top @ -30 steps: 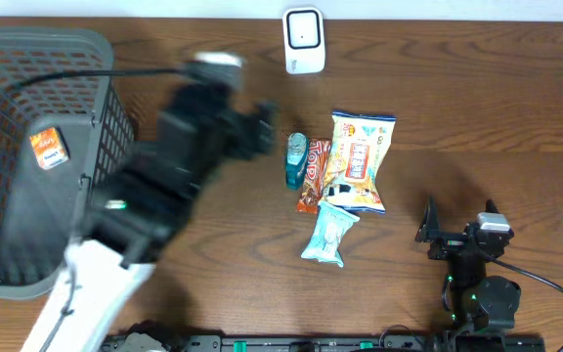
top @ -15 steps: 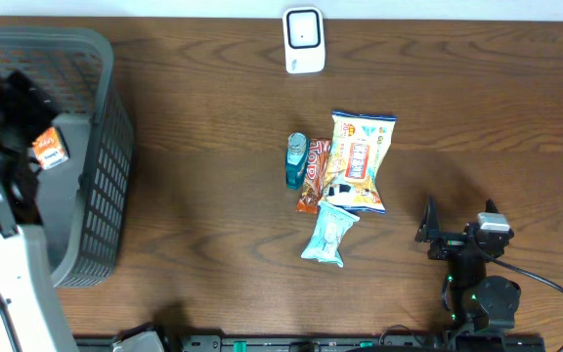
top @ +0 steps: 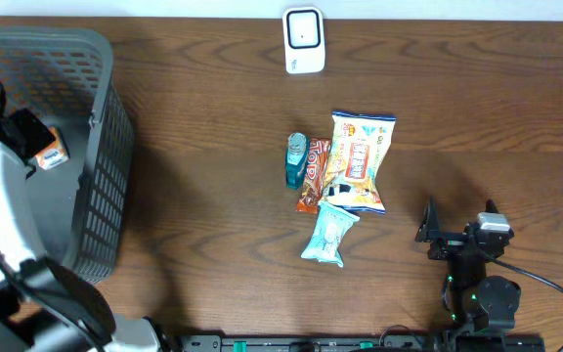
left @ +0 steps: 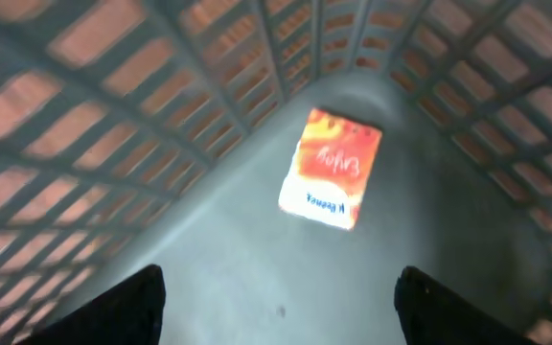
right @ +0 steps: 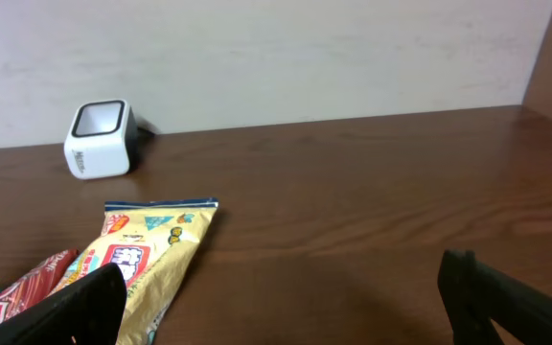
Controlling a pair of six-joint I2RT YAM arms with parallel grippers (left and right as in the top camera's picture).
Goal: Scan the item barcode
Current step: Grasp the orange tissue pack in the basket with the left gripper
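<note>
**Left gripper**: jaws apart, nothing between them. It sits inside the grey mesh basket.
- Orange packet: ahead of the fingertips and a little right of their midline. It lies flat on the basket floor, near the far wall, apart from both fingers.
- The left wrist view alone shows the packet's whole printed face and the gap to the fingers. From overhead the packet shows only just beside the gripper, partly covered by it.

**Right gripper**: jaws wide, empty, well above the wooden table.
- Yellow snack bag: ahead and left of the jaws.
- Red bar: further left, touching the bag.
- White scanner: far ahead and left, by the wall.

**Overhead**:
- Teal item against the red bar.
- Pale blue pouch just below the snack bag.
- The whole pile lies between the scanner and the right gripper, well apart from the basket.
</note>
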